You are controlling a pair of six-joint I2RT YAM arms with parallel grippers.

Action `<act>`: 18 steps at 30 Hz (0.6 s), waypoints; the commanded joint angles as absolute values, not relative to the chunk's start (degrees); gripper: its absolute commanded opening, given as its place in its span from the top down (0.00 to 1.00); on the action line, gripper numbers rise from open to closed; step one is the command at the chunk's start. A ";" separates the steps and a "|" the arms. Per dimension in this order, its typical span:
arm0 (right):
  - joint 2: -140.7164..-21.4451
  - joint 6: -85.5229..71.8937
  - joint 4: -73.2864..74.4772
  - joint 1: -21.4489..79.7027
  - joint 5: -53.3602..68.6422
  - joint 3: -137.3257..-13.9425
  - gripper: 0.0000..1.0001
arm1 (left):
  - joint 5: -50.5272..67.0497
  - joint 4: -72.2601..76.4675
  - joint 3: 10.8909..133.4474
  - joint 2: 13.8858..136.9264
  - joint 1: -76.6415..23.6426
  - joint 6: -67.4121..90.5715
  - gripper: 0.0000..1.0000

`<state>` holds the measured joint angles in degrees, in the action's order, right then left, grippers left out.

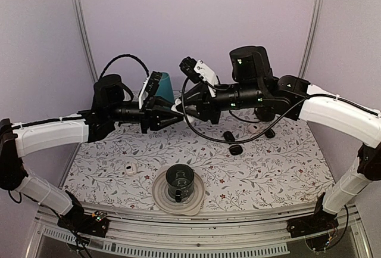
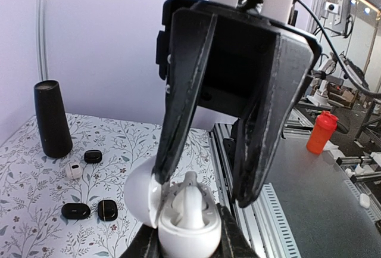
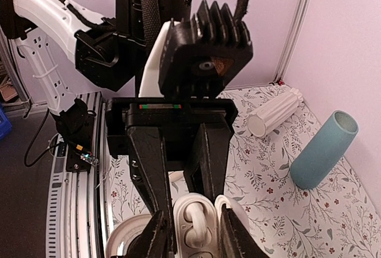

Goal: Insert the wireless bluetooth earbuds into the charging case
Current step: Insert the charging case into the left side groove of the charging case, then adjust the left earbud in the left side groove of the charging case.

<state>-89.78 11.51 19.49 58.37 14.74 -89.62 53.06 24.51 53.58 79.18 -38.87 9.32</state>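
Observation:
The white charging case (image 2: 189,234) is held up in mid-air over the table, lid (image 2: 138,193) swung open to the side. One white earbud (image 2: 190,201) sits in its well, stem up. My left gripper (image 2: 190,243) is shut on the case body. My right gripper (image 2: 199,189) faces it with jaws open: one finger (image 2: 178,121) touches the case where the lid meets the body, the other stands apart. In the right wrist view the case (image 3: 191,207) and earbud (image 3: 193,219) lie between my right gripper's fingers (image 3: 193,240). Both grippers meet mid-table (image 1: 175,108).
Three black oval objects (image 1: 236,149) and a small white piece (image 1: 256,128) lie at the back right. A tiny white piece with a dark mark (image 1: 130,168) lies front left. A dark cup (image 1: 180,180) stands on a plate (image 1: 161,197). A teal vase (image 1: 165,86) stands at the back.

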 commanded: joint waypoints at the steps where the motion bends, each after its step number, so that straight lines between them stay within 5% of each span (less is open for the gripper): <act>1: -87.17 10.17 16.71 57.64 13.34 -90.88 0.69 | 53.35 26.02 53.70 78.49 -38.47 9.64 1.00; 7: -86.36 8.09 15.58 57.15 11.72 -91.05 0.63 | 53.26 25.76 53.75 78.49 -38.41 9.58 1.00; 18: -88.42 5.97 17.12 56.19 7.04 -91.87 0.34 | 53.61 25.92 53.71 77.91 -38.31 9.76 1.00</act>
<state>-87.83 7.46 17.04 57.06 9.28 -89.65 53.25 24.56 53.58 79.18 -38.59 9.54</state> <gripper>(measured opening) 0.637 0.241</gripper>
